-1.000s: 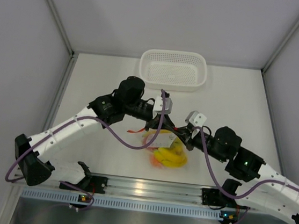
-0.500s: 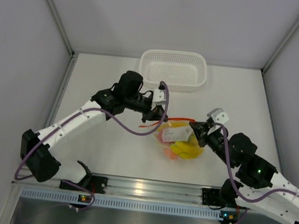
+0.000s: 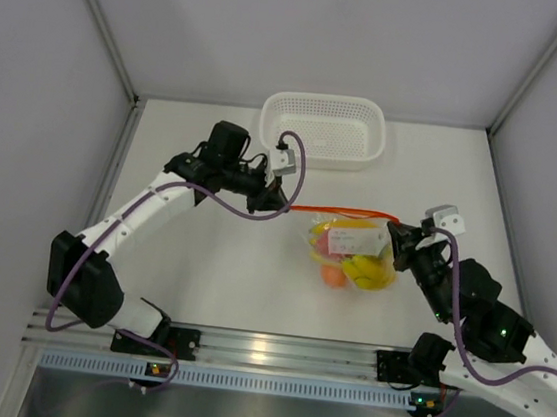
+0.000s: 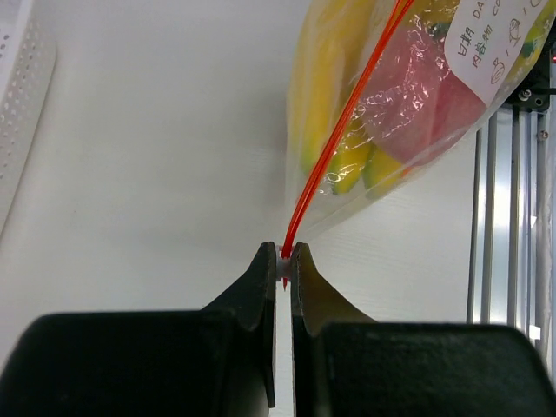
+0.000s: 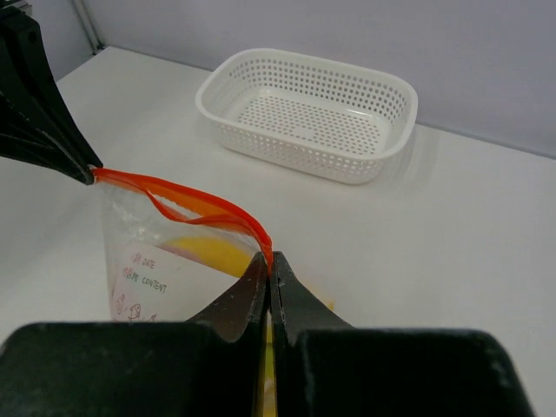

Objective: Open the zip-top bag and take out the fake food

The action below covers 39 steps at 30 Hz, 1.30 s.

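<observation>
The clear zip-top bag (image 3: 352,252) hangs between my two grippers, its orange-red zip strip (image 3: 338,212) stretched taut. My left gripper (image 3: 284,205) is shut on the strip's left end (image 4: 284,256). My right gripper (image 3: 396,234) is shut on its right end (image 5: 266,254). In the right wrist view the strip's two halves (image 5: 187,201) gape apart in the middle. Yellow bananas (image 3: 367,269), a pink fruit (image 4: 439,109) and a small orange fruit (image 3: 332,275) sit inside the bag. The bag shows in the left wrist view (image 4: 391,104) with a white label.
A white perforated basket (image 3: 323,129) stands at the back centre, also in the right wrist view (image 5: 308,113). Grey walls enclose the table on three sides. An aluminium rail (image 3: 273,349) runs along the near edge.
Both grippers have moved apart with the bag, the left one leftward and the right one rightward. The zip strip is now pulled straight and the bag has shifted right.
</observation>
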Each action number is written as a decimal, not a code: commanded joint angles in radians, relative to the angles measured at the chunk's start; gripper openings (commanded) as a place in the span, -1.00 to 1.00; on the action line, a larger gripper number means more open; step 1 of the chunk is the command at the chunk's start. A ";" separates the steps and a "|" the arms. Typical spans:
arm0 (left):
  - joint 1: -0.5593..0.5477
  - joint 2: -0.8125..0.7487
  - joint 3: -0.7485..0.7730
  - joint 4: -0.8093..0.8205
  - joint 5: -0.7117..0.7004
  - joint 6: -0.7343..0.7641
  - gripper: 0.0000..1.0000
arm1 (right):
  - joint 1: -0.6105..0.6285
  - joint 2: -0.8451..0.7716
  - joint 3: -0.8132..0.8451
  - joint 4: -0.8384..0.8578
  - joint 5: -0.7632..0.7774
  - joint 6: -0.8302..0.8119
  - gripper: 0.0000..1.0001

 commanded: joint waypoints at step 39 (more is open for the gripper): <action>-0.174 0.098 0.100 0.074 0.148 -0.102 0.08 | -0.014 -0.007 -0.080 0.148 -0.435 -0.034 -1.00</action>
